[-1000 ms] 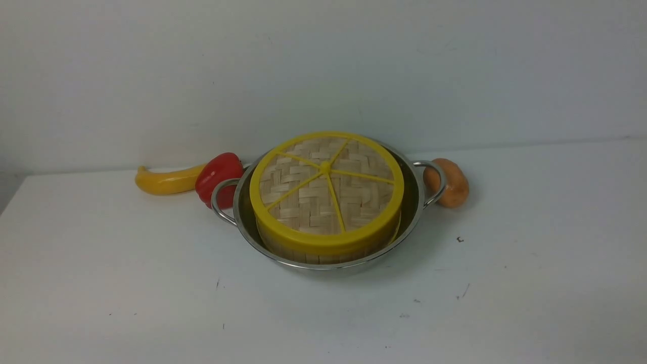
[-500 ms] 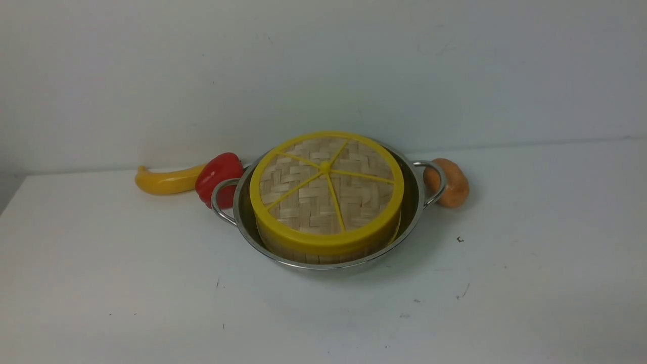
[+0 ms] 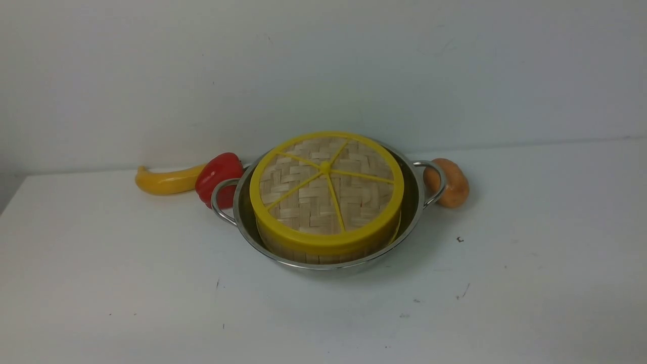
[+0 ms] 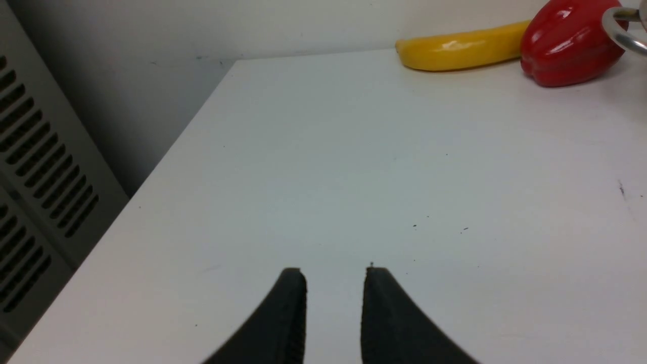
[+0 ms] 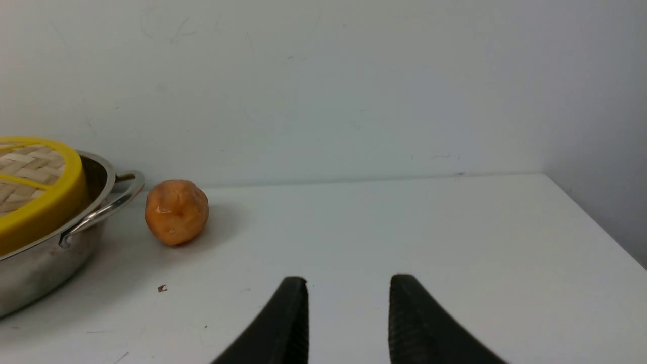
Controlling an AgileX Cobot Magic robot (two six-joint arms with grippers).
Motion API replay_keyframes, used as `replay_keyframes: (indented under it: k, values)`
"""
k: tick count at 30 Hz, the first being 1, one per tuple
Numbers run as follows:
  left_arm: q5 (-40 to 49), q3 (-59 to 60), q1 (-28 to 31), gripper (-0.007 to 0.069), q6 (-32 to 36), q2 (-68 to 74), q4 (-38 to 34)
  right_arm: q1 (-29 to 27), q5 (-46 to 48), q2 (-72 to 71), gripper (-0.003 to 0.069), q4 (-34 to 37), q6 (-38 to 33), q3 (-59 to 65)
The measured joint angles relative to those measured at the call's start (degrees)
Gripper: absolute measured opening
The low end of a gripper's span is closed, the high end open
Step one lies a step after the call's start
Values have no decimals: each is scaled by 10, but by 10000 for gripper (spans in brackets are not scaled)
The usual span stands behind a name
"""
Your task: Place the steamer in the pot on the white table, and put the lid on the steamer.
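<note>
The steel pot (image 3: pixel 417 202) stands on the white table (image 3: pixel 151 283) in the front view. Inside it sits the steamer (image 3: pixel 308 254), only its slat wall showing below the lid (image 3: pixel 326 187), which lies flat on top of it. Neither arm appears in the front view. My left gripper (image 4: pixel 334 273) hovers over bare table, open, with nothing between its fingers. My right gripper (image 5: pixel 348 280) is also open and empty, well off to the side of the pot (image 5: pixel 45 253) and lid (image 5: pixel 35 192).
A yellow banana (image 3: pixel 167 181) and a red pepper (image 3: pixel 218 177) lie by the pot's left handle, an orange-brown potato (image 3: pixel 451 183) by its right handle. A wall runs behind the table. A grey vented panel (image 4: pixel 35 167) stands past the table's left edge.
</note>
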Motion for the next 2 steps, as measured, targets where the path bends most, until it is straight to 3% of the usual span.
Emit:
replay_keyframes:
  k: [2]
  values:
    - [0,0,0,157,0,0,0,0,0,0,242,0,0,0]
